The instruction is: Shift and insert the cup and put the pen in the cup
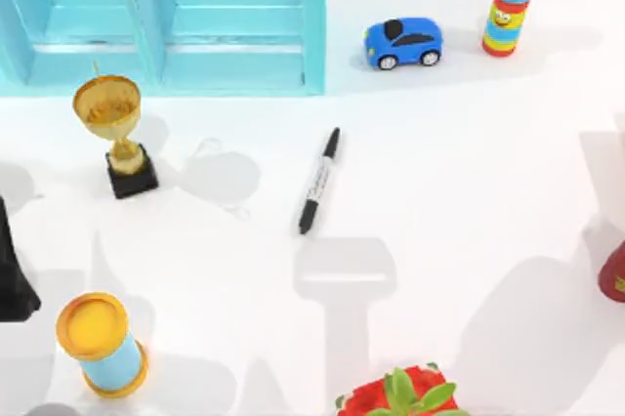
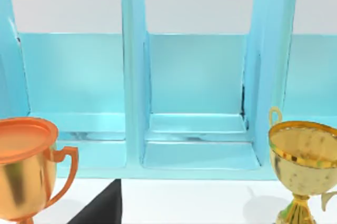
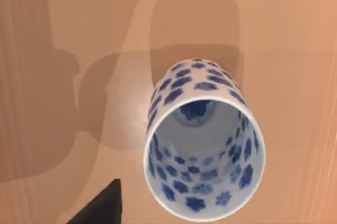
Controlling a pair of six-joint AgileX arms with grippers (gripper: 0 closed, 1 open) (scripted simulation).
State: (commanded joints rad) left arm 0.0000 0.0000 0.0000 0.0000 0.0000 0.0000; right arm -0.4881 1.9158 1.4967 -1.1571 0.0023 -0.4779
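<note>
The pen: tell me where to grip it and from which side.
Grip the pen at mid-barrel, coming straight down from above. It lies flat on the white table, slanted, with bare surface either side, so the fingers should close across its thin width.

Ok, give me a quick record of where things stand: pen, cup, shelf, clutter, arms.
pen: lying flat mid-table, apart from everything else
cup: seen in right wrist view, mouth toward the camera, no pen inside
shelf: cyan, far left of table
trophy: upright, before the shelf, left of pen
clutter: toy car, striped cylinder, light-blue cylinder, plant
left arm: at table's left edge
</note>
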